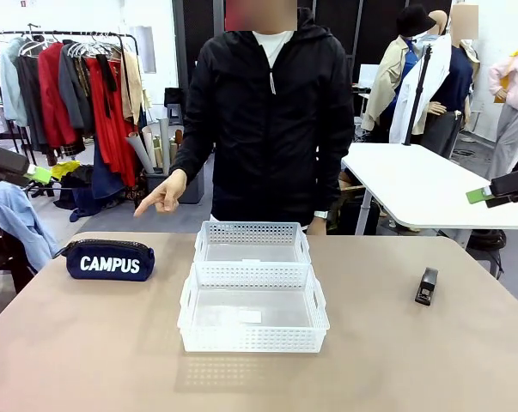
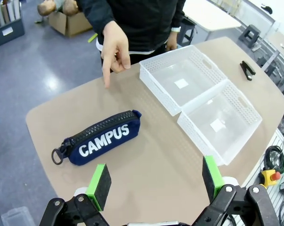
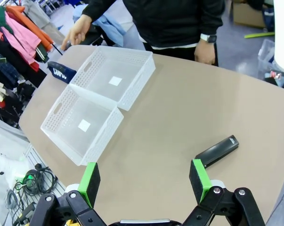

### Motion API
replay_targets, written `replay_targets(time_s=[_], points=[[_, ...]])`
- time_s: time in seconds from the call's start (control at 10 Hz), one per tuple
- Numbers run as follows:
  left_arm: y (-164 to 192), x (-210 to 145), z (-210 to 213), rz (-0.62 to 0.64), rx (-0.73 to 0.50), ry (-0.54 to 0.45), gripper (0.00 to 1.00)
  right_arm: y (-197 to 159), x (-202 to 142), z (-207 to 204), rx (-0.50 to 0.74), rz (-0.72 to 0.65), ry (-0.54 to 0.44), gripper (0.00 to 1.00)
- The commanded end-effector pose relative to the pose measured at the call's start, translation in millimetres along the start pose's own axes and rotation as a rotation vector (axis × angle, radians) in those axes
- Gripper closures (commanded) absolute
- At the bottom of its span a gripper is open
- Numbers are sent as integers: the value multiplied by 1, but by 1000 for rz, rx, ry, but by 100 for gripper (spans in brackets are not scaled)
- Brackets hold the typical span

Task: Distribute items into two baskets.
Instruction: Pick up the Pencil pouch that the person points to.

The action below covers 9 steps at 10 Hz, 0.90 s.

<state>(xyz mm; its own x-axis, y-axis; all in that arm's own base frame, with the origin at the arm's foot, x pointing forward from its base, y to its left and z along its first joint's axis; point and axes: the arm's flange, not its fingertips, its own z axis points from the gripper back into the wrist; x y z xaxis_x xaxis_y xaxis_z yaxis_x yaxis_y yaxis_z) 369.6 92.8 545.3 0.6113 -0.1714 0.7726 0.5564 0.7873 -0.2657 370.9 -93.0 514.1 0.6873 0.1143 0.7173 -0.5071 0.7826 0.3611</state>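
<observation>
The navy "CAMPUS" pouch lies on the table's left, left of the two white baskets. One basket sits at the far side and the other basket nearer me; both hold nothing. A small black stapler lies to the right. My left gripper hovers open high above the pouch. Well above the stapler, my right gripper is open too. A person's hand points a finger down toward the pouch.
The person stands at the table's far edge behind the baskets, other hand hanging by the edge. Bare tabletop surrounds the baskets. A white table stands behind at right, a clothes rack at back left.
</observation>
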Motion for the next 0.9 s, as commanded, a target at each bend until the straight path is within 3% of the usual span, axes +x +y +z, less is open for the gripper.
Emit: replay_targets(time_s=[0.0,0.8], points=[[-1,1,2,-2,2,-1,0,-1,0,1,5,-1,-5,0],[-1,1,2,-2,2,-1,0,-1,0,1,5,-1,-5,0]])
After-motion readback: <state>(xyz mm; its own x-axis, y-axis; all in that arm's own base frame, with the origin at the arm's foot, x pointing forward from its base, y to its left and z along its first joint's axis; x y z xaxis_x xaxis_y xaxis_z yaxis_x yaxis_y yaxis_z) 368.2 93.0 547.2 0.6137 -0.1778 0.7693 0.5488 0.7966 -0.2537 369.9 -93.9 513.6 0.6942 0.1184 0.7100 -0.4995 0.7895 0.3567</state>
